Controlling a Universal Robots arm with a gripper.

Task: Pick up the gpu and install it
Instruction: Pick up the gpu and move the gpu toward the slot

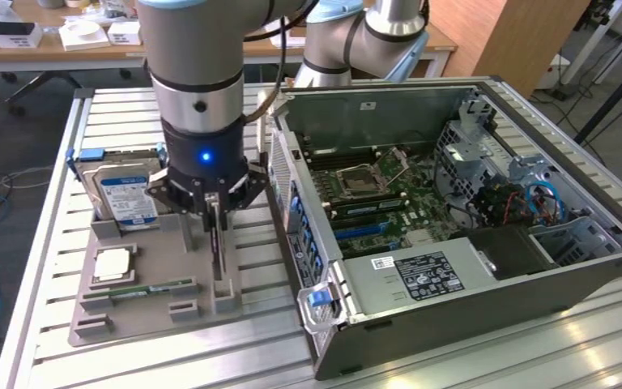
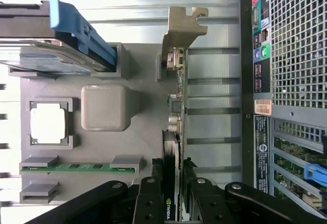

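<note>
The gpu (image 1: 217,251) hangs on edge just above its slot in a grey holder tray (image 1: 159,259), on the side nearest the computer case. In the wrist view the gpu (image 2: 173,111) is a thin dark card seen edge-on, with its silver bracket (image 2: 184,24) at the far end. My gripper (image 1: 214,212) reaches straight down over it. Its two black fingers sit on either side of the card, so the gripper (image 2: 172,203) is shut on the card's top edge. The card's lower edge is already up out of the holder.
On the same tray are a hard drive (image 1: 125,190) with a blue-white label, a CPU (image 1: 111,263) and a green memory stick (image 1: 143,289). The open computer case (image 1: 452,211) lies close beside the tray, with its motherboard (image 1: 381,190) exposed. All rest on a slatted metal table (image 1: 52,203).
</note>
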